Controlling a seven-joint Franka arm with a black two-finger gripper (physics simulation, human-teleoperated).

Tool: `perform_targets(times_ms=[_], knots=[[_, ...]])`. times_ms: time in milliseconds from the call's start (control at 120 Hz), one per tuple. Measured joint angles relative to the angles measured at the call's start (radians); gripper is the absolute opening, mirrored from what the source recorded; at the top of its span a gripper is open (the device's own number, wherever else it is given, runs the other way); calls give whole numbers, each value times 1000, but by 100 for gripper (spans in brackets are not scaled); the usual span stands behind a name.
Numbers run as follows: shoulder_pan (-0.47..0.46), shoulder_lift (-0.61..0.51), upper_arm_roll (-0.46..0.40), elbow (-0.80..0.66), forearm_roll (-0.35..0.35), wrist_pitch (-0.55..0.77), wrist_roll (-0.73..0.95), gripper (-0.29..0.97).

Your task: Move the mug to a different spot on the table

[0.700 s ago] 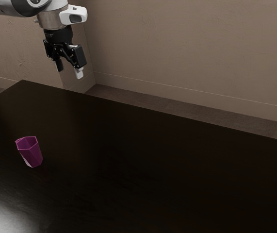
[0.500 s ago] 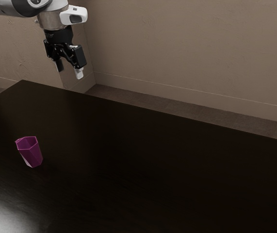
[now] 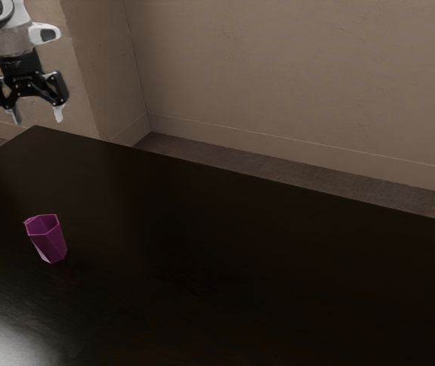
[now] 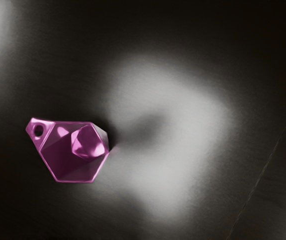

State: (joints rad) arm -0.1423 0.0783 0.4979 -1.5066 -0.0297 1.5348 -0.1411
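Currently the pincer (image 3: 36, 114) hangs high above the tabletop (image 3: 263, 252), at the exterior view's upper left. Its fingers are spread wide with nothing between them.

The mug (image 3: 46, 238) is purple, faceted and upright. It rests on the tabletop toward the exterior view's left, well below the pincer and apart from it. In the wrist view the mug (image 4: 72, 150) sits off-centre under the hand with its mouth facing up. A small looped handle (image 4: 37, 129) juts from one corner of the rim. The tabletop (image 4: 193, 75) around it is dark and glossy.

Assessment: the move has begun; the approach is under way and the grasp is yet to be done.

Hazards noted:
1. Misalignment. The mug is not centred beneath the hand. A straight descent would likely land a finger on the rim or miss outright, and could tip the mug.
2. Faceted walls narrowing toward the base. Fingers closing on angled facets rather than two opposed flats may squeeze the mug out or twist it.
3. Handle. A finger meeting the loop would turn the mug rather than clamp it.
4. Glossy surface. A glancing touch could slide the mug before any grip is made.
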Motion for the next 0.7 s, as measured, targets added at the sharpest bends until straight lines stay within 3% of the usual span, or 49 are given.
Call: perform_targets(times_ms=[167, 342, 700], knots=[[-57, 23, 1, -6, -1, 10, -190, 68], [9, 31, 16, -102, -18, 84, -377, 68], [9, -8, 123, -337, -20, 284, -685, 67]])
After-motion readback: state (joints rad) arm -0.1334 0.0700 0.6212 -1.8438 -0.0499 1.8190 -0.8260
